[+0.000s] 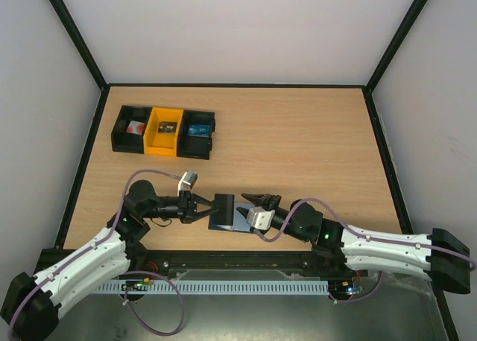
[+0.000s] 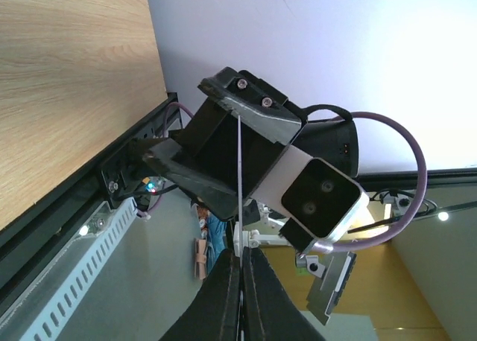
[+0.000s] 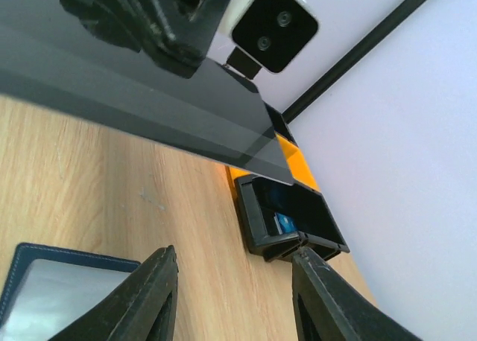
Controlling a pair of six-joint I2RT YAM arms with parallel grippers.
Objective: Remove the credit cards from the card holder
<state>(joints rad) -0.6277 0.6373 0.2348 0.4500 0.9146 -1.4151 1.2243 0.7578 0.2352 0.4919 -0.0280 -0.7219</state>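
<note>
A dark card (image 1: 223, 205) is up off the desk, pinched at one end by the left hand (image 1: 209, 207), whose fingers are closed tight on it. The card holder (image 1: 237, 223) lies flat on the desk (image 1: 298, 147) just beneath and a little nearer the arm bases, between the two hands; from above it reads as a bluish-grey rectangle partly covered by the card.

The right wrist view gives what the overhead one cannot. There the card (image 3: 149, 110) is a glossy dark sheet with a lighter band near its free end, slanting across the top of the frame, and the left hand (image 3: 168, 36) clamps it at upper left. Below it the card holder (image 3: 45, 281) shows a navy border around a pale grey face. The right hand (image 3: 235, 255) has its jaws spread, with bare wood between them and nothing held.

In the left wrist view the card (image 2: 238, 170) is edge-on, only a thin pale line running up from the left hand (image 2: 240, 281). The right hand (image 2: 190, 132) faces it with its fingers parted on either side of that line. Whether they touch the card cannot be told.

Only the overhead view takes in the whole far-left row of bins: a black bin (image 1: 130, 129) with something red and white, a yellow bin (image 1: 164, 130) holding a small dark item, and another black bin (image 1: 197, 132) with something blue.
</note>
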